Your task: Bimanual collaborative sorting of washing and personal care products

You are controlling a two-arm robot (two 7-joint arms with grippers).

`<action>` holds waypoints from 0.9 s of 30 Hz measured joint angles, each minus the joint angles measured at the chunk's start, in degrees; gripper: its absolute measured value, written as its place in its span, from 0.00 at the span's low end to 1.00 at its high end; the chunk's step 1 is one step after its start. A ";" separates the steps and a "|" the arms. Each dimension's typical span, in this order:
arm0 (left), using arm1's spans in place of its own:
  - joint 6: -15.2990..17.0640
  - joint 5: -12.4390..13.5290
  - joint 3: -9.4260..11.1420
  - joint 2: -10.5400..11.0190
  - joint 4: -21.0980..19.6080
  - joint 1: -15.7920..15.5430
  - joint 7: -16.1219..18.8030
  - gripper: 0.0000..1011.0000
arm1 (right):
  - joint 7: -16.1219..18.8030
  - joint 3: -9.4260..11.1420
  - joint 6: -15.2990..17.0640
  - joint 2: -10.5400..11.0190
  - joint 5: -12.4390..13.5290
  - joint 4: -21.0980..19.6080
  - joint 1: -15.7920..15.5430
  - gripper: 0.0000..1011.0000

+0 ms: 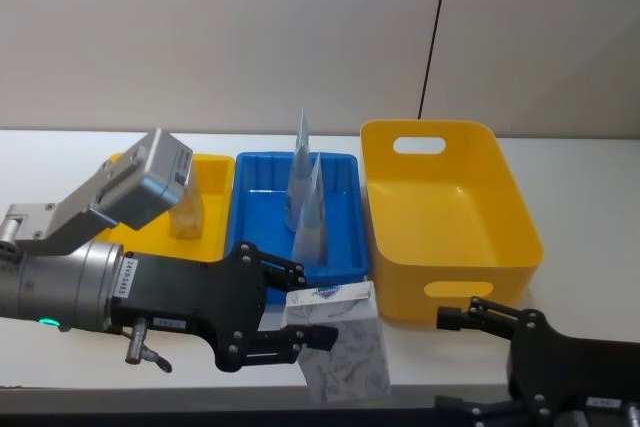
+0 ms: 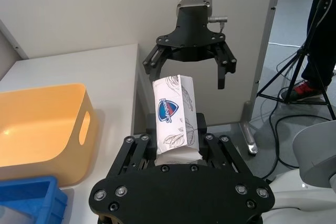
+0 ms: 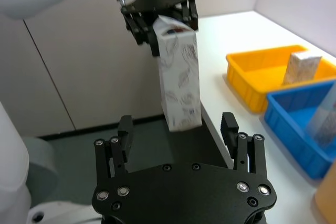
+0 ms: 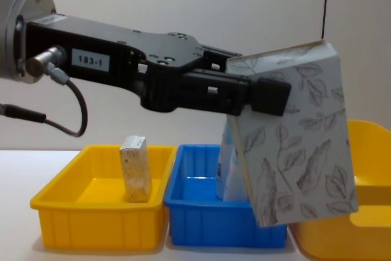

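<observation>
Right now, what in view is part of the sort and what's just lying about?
Job: leaf pack, shut in left gripper; right gripper, open, facing it; tubes in blue bin; tan pack in small yellow bin; big yellow bin.
Lying about: tripod, floor cables.

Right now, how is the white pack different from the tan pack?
The white pack hangs tilted in the left gripper; the tan pack stands upright in the yellow tray. The white pack has grey leaves; the tan pack is speckled. The white pack looks bigger than the tan pack. Both are boxy.
</observation>
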 joint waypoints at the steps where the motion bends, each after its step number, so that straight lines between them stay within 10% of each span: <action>1: 0.00 0.00 0.00 0.01 0.00 0.00 0.00 0.36 | -0.46 -0.13 -0.52 -0.49 0.04 -0.23 -0.08 0.99; 27: 0.00 0.00 0.00 0.00 0.00 0.00 0.00 0.36 | -6.25 -5.51 -3.56 -6.41 -2.82 -0.13 3.19 0.99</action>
